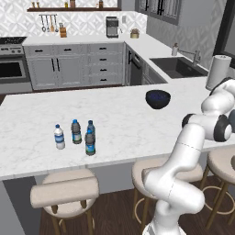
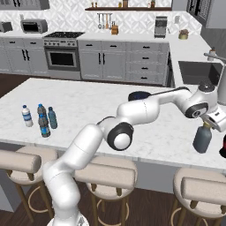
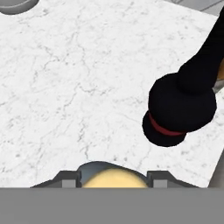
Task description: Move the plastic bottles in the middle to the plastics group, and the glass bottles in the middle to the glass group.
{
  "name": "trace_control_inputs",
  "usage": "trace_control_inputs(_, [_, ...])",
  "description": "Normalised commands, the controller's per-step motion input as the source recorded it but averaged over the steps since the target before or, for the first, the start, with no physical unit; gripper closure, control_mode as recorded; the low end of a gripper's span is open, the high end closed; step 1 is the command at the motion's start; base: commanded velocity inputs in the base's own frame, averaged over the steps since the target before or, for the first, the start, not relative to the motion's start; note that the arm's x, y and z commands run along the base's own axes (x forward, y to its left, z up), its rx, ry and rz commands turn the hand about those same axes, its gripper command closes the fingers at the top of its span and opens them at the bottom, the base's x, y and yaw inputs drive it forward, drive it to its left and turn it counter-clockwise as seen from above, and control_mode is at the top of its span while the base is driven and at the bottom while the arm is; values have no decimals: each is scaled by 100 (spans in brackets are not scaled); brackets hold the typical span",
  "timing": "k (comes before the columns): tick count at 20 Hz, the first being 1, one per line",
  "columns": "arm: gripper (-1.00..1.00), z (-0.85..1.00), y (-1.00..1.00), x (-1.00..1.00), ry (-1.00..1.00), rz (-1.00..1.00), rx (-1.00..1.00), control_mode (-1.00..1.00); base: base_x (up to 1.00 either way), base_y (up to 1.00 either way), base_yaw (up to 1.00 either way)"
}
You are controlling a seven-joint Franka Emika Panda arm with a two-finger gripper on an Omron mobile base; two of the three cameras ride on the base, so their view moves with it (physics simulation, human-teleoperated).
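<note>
The end effector [image 2: 211, 125] pinches the neck of the grey-blue glass bottle [image 2: 202, 138], which hangs directly beneath it, just above the bench [image 2: 88, 106].

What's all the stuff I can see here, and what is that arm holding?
Small bottles: four, blue, dark and clear-white, clustered on the island's left part.
Glass bottle: one, grey-blue, tan stopper, held by the neck over the island's right end.
Black bottle: one, red band, beside the held one.
Bowl: one, dark blue, on the island.
Paper towel roll: one, white, by the sink.
Stools: at least three, tan, under the island.
Island: one, white marble.
Gripper: one, shut on the glass bottle.
</note>
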Motion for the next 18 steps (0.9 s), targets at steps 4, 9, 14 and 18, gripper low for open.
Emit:
trace_control_inputs(4, [100,-46,-22,1,-1,0,-14,-100,0,0,0])
trace_control_inputs(9, [100,-42,-24,16,0,0,-13,-100,0,0,0])
trace_control_inputs(14, [100,-40,-19,2,1,0,-4,-100,0,0,0])
trace_control_inputs(18, [-100,-29,-13,-17,6,0,0,-100,0,0,0])
